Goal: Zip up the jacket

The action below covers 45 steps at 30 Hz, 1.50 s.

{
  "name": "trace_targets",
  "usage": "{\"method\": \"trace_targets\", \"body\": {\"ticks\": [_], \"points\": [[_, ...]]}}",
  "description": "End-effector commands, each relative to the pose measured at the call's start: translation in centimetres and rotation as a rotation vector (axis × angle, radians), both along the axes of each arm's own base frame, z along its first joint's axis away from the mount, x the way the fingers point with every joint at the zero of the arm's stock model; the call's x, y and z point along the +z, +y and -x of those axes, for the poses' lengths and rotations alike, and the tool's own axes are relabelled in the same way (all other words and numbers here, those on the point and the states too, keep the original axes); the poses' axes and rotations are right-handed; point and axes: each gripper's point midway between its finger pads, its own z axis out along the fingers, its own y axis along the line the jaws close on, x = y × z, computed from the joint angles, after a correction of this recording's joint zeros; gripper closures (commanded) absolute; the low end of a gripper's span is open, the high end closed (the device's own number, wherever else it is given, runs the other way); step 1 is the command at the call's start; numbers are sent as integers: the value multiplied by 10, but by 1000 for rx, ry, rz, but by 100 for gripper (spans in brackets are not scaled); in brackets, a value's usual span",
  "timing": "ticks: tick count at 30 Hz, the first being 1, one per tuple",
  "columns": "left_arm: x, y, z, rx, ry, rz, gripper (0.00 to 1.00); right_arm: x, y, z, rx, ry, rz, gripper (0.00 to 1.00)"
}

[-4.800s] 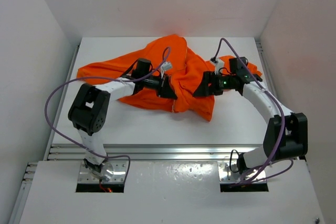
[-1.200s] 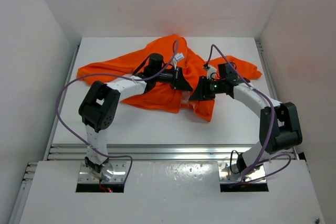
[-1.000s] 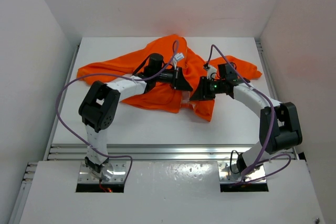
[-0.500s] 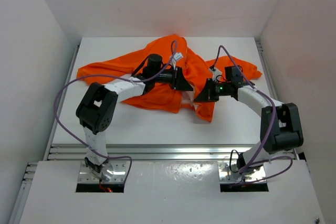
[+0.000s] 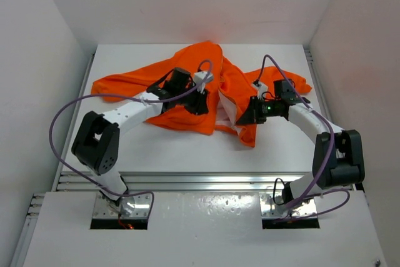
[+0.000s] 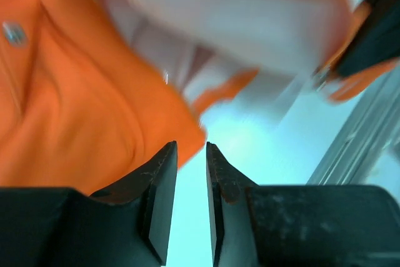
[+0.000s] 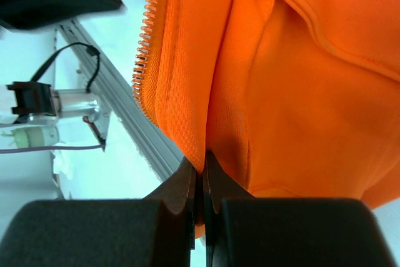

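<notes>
Pinching the jacket in the right end effector beside its lengthwise zipper teeth, hovering the narrowly parted, empty left end effector just off the edge.

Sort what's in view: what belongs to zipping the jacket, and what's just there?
Job: jacket, zipper teeth, right tool pinching the jacket's fabric, left tool open, holding nothing.
Not the job: table, purple cables, metal rail.

the jacket is blurred in the left wrist view and cut off by the right wrist view's edges.
</notes>
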Motion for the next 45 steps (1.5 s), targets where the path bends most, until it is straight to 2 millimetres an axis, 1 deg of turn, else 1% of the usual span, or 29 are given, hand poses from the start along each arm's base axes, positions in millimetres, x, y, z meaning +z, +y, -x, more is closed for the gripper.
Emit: {"method": "trace_targets", "body": {"ticks": [1, 3, 4, 5, 6, 7, 9, 10, 11, 13, 15, 17, 19, 23, 24, 26, 28, 29, 31, 32, 34, 38, 39, 40, 41, 42, 43, 44, 45], "points": [[-60, 31, 28, 6, 89, -297, 70, 8, -6, -3, 3, -61, 39, 100], [-75, 35, 32, 70, 123, -364, 70, 4, -9, -2, -22, -40, 52, 100], [-80, 33, 26, 132, 145, -386, 70, 0, -12, -3, -41, -32, 73, 100], [-86, 34, 26, 130, 165, -403, 70, -3, -14, -4, -59, -20, 82, 100], [-93, 34, 28, 167, 191, -431, 70, -5, -14, -3, -73, -6, 83, 100], [-103, 28, 31, 176, 222, -436, 70, -8, -15, -3, -79, 5, 90, 100], [-108, 24, 23, 208, 216, -457, 70, -13, -17, -4, -102, 25, 102, 100], [-108, 24, 23, 208, 216, -457, 68, -13, -17, -5, -106, 29, 103, 100], [-110, 21, 17, 224, 216, -459, 68, -13, -17, -6, -107, 33, 101, 100], [-115, 15, 17, 223, 221, -457, 66, -16, -19, -9, -122, 39, 112, 100], [-116, 10, 9, 207, 204, -462, 65, -15, -19, -14, -135, 48, 106, 100], [-110, 11, 1, 213, 166, -470, 65, -15, -19, -17, -140, 45, 100, 100], [-99, 9, -4, 190, 123, -466, 64, -16, -19, -19, -145, 48, 100, 100], [-80, 13, -15, 205, 41, -477, 63, -19, -19, -21, -152, 57, 97, 100], [-80, 15, -16, 212, 37, -482, 63, -18, -19, -22, -152, 51, 94, 100], [-94, 17, -16, 205, 49, -515, 63, -22, -19, -23, -161, 70, 92, 100], [-103, 19, -17, 202, 53, -538, 63, -23, -18, -24, -160, 77, 93, 100], [-103, 19, -17, 202, 53, -538, 63, -21, -18, -28, -162, 70, 91, 100], [-113, 20, -16, 197, 70, -555, 63, -21, -18, -27, -160, 74, 93, 100], [-114, 20, -16, 197, 70, -555, 63, -20, -18, -31, -162, 69, 91, 100], [-125, 20, -13, 185, 91, -566, 65, -19, -18, -33, -163, 68, 92, 100], [-130, 22, -14, 168, 117, -555, 67, -22, -17, -32, -158, 78, 93, 100], [-134, 21, -12, 158, 129, -554, 67, -23, -18, -33, -163, 80, 94, 100], [-134, 20, -11, 152, 133, -548, 69, -23, -18, -35, -162, 75, 96, 100], [-139, 20, -10, 150, 141, -555, 70, -24, -18, -34, -165, 82, 95, 100], [-138, 19, -12, 152, 134, -549, 78, -25, -18, -36, -169, 79, 101, 100], [-138, 19, -12, 152, 134, -549, 83, -28, -19, -36, -172, 86, 105, 100], [-142, 23, -14, 161, 144, -554, 92, -32, -20, -36, -177, 93, 119, 100], [-139, 22, -17, 162, 137, -548, 92, -33, -20, -36, -177, 94, 124, 100]]}}
